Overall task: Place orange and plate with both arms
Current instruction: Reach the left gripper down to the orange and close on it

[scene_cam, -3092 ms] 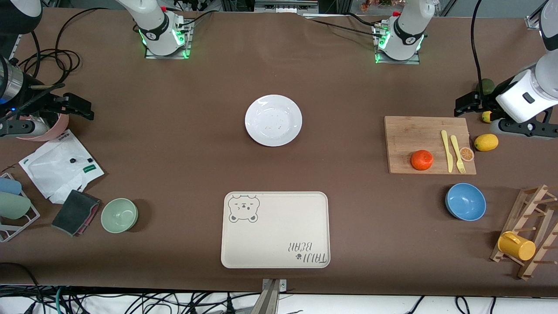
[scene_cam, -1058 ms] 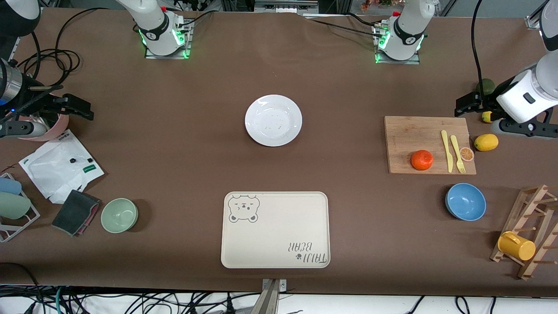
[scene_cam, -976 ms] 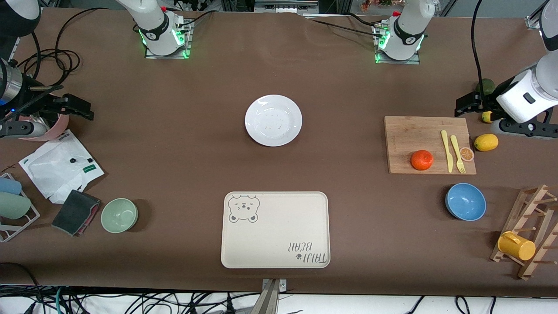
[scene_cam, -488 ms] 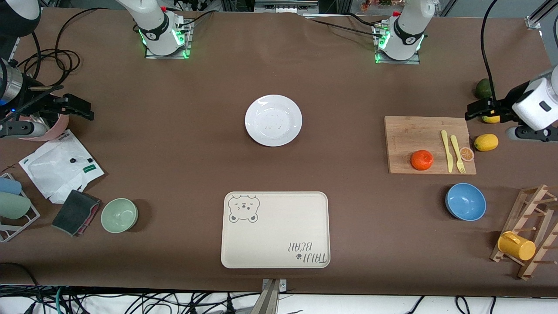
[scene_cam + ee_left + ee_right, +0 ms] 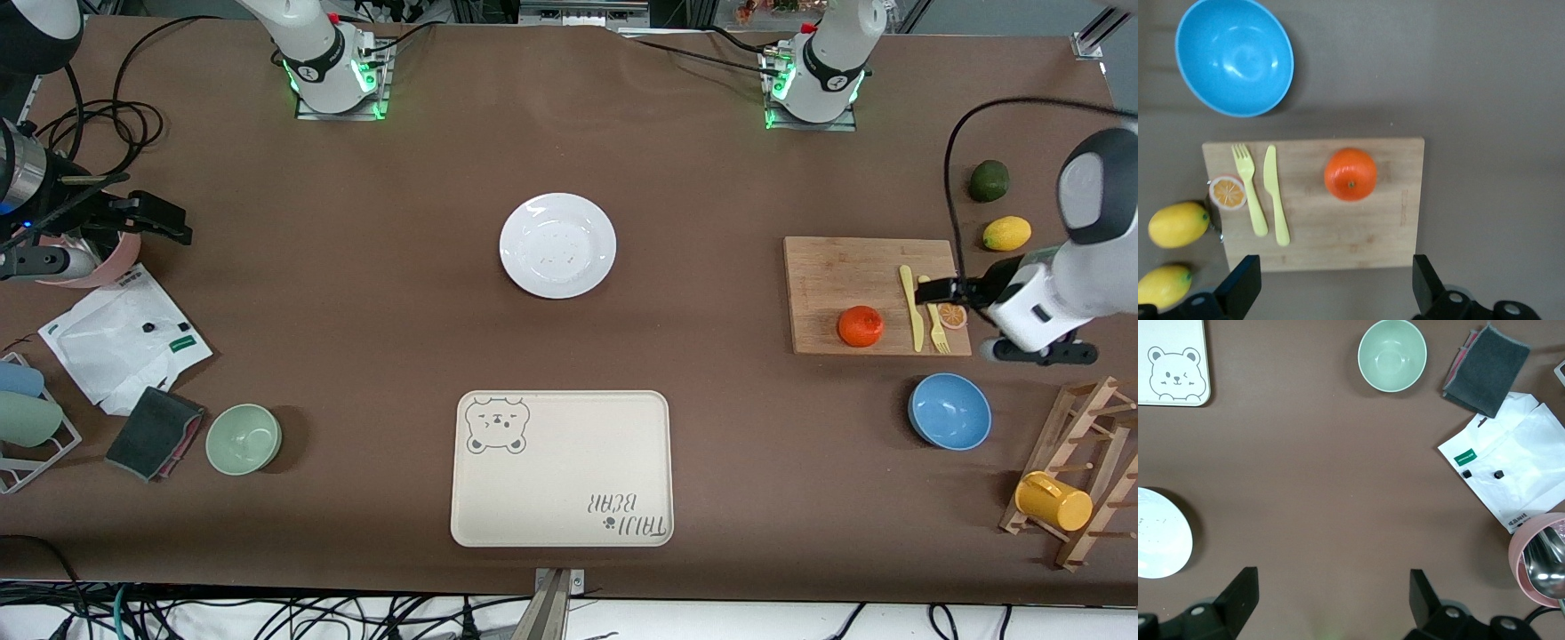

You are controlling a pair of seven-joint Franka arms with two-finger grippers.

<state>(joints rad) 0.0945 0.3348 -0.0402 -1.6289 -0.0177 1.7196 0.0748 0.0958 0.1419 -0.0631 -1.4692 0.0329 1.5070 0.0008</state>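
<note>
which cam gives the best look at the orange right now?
Left wrist view: it looks straight down on the orange, large and unblocked, on the cutting board beside the yellow knife, with the open left gripper framing it. Front view shows the orange small. Right wrist view misses it.

My arms: glossy white shells with grey-black joint bands. Both bases glow green at the collar, each with a red button on top, bolted to metal plates. Black cable loops off my left wrist. Both wrists end in black gripper fingers.
</note>
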